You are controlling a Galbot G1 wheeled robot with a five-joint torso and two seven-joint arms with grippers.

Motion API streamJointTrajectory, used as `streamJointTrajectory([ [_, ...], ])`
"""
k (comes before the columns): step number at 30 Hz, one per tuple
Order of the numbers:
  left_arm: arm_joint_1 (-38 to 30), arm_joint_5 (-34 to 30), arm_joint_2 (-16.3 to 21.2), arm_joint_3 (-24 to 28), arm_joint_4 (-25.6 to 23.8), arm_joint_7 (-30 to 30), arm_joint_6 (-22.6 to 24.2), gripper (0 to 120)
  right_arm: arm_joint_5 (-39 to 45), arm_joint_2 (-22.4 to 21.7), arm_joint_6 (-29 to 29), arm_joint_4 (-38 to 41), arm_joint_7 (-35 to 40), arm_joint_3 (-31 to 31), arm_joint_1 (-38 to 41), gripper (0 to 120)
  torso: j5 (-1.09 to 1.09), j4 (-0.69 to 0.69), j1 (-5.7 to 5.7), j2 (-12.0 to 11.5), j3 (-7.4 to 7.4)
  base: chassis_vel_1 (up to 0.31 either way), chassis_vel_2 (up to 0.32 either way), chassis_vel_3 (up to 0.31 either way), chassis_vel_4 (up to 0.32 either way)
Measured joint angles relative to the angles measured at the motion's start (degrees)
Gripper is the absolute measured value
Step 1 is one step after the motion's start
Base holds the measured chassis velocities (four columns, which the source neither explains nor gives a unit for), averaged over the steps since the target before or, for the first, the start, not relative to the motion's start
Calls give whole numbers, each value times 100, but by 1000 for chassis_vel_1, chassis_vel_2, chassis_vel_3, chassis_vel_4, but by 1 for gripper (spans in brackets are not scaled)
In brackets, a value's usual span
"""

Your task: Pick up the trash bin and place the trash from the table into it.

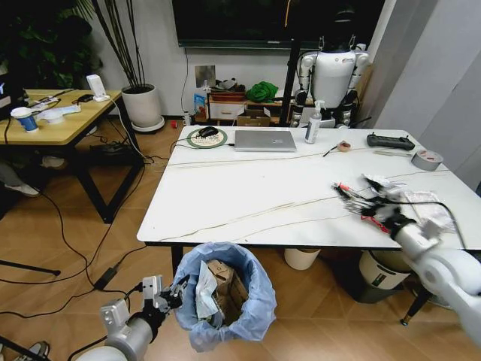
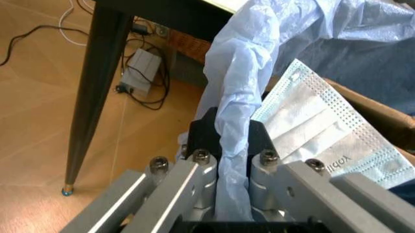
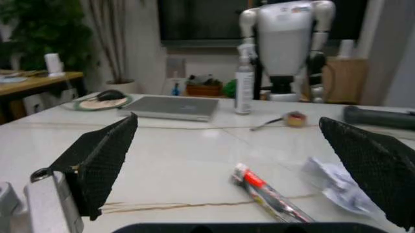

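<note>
Left tool [image 2: 224,145] gripping trash bin [image 1: 225,301]

The robot's left gripper [image 1: 174,295] sits low at the front left, its fingers pinched tight on the crinkled light-blue plastic bag lining of the small round trash bin [image 1: 252,304]. The right arm reaches forward over the large white veined table [image 1: 248,199], its right gripper [image 1: 359,200] spread wide, black mesh-textured fingers [image 3: 104,158] apart, holding nothing.

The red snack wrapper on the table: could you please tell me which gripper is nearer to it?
Right. The right gripper hovers open above the red snack wrapper; the left gripper is below the table, clamped on the trash bin's bag.
</note>
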Motion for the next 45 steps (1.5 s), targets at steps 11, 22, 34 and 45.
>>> streamJointTrajectory([
  [11,70,67,15,56,-3,43,-29,2,-689,1350,448,253,-1147,1349,-1495,100,0,2,0,1,0,0,0,0,0],
  [22,169,144,-9,39,-67,84,-63,2,-453,1707,489,97,-1540,1294,-1502,100,1,3,0,0,0,0,0,0,0],
  [34,161,184,-88,85,-74,81,-65,2,-301,1738,573,-78,-1745,1239,-1475,100,1,2,1,0,1,-40,-32,37,31],
  [45,163,190,-106,86,-66,77,-65,2,-289,1724,589,-122,-1795,1204,-1436,100,2,3,1,0,1,-84,-75,86,83],
])
